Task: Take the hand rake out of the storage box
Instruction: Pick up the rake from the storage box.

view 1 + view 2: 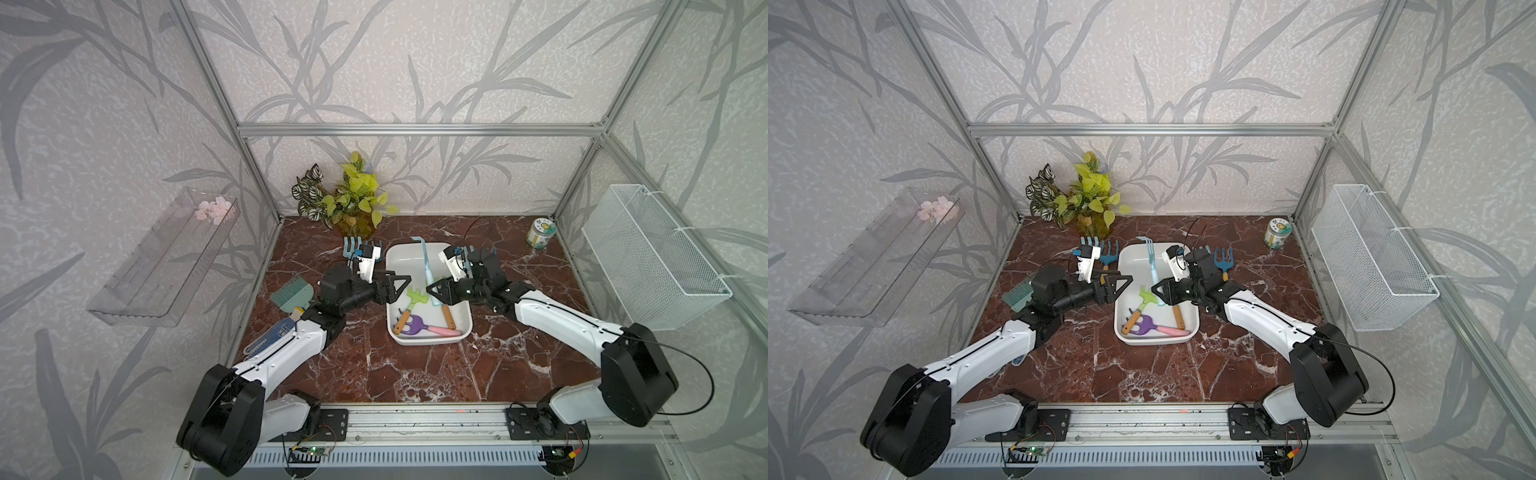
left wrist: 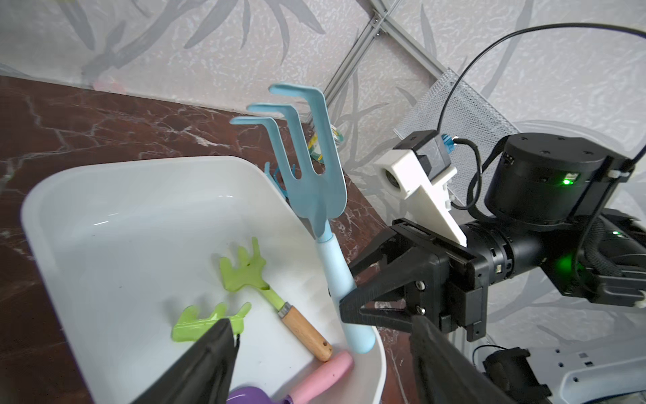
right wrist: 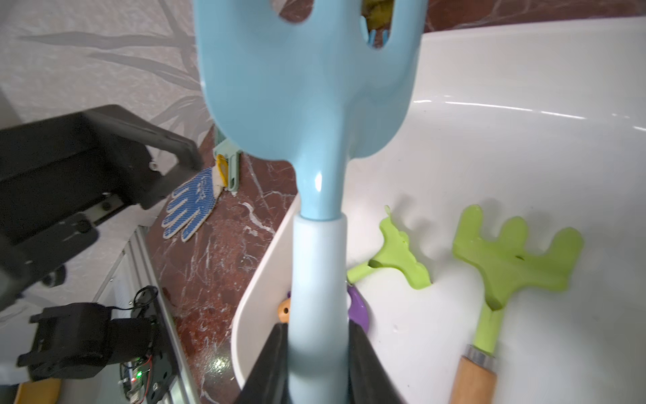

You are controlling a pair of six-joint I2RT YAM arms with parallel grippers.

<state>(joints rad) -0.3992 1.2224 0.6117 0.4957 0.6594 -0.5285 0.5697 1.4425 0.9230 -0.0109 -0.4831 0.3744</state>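
**Top views.** In both top views, at frame centre, the hand rake (image 1: 424, 262) (image 1: 1151, 259) stands over the storage box (image 1: 432, 341). Its long axis is steep, with the tines toward the upper edge. The right gripper (image 1: 434, 293) clamps its pale handle. The left gripper (image 1: 400, 287) faces it from the left, jaws apart and empty.

**Left wrist.** The rake (image 2: 314, 182) rises at centre, its handle end low by the box rim (image 2: 31, 224); clearance there cannot be told. Inside lie two green rakes (image 2: 244, 269) and a purple tool (image 2: 325, 376) with a pink handle.

**Right wrist.** At lower centre the jaws pinch the handle from both sides. The carry beyond the rim probably falls to the left arm.
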